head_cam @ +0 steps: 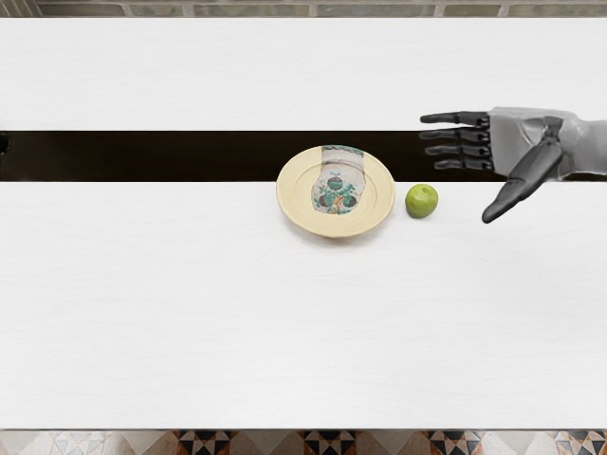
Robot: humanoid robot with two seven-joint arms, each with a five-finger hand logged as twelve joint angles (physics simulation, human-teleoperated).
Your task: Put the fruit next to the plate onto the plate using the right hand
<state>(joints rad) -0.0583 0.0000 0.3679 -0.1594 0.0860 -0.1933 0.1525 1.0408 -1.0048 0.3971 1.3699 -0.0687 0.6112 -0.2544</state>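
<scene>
While the cream plate (290, 195) with its painted centre sits without any fruit at the middle of the white table (285, 313), the green apple (422, 200) rests on the tabletop just beside the plate's right rim, not touching it. Farther right, my right hand (498, 152) hovers near the apple but apart from it, fingers stretched straight toward the left, thumb hanging down, holding nothing. I judge the apple light, firm and smooth-skinned, round enough to roll if nudged. So I mean to close around its widest girth, thumb opposite fingers, with moderate grip.
</scene>
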